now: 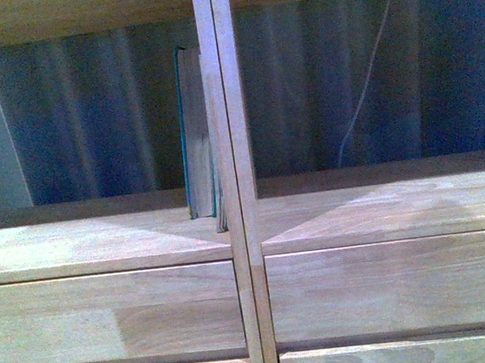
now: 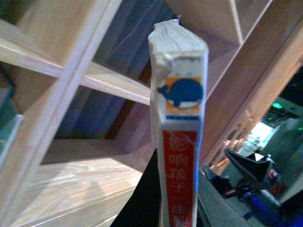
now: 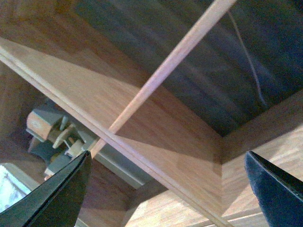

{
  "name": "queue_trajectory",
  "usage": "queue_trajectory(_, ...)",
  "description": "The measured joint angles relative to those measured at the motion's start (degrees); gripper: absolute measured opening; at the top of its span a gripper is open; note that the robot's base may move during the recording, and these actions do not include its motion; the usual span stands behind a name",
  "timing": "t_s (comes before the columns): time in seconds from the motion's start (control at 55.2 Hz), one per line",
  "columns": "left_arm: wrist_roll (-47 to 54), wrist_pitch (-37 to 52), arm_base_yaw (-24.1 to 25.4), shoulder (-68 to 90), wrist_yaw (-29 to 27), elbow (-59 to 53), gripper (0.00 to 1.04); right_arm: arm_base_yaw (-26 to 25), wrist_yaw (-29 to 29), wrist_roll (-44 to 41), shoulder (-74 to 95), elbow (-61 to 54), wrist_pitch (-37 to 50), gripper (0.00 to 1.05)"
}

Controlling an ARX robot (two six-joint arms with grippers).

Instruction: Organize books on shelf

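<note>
White paperback, red spine, whale logo, dented top corner: clamped in left tool, near shelf front. Right tool spread apart, empty. Teal books upright against central upright, left bay; curtain, cable behind.

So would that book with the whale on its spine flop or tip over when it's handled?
Probably fairly stiff: the paperback stands straight, with no sag visible. Its top corner looks crumpled, so the cover likely dents easily. Being fairly slim, it would probably tip if stood alone.
</note>
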Motion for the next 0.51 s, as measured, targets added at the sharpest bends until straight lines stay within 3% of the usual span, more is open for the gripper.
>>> queue_trajectory(0.109, 11.67, -9.01, 4.98, -5.62, -3.54, -1.49, 0.07, -1.36, -0.81, -0.07, 0.42, -2.16, 0.35, 0.98)
queue_trajectory(0.236, 20.59, -13.53, 10.21, -10.32, -4.85, -3.5, 0.07, -3.17, -1.42, -0.09, 0.9, -3.74, 1.4, 0.98)
queue_trajectory(0.507, 35.82, -11.47, 20.33, -10.91, -7.17, -9.81, 0.07, -4.76, -1.7, -0.26, 1.6, -6.25, 2.54, 0.98)
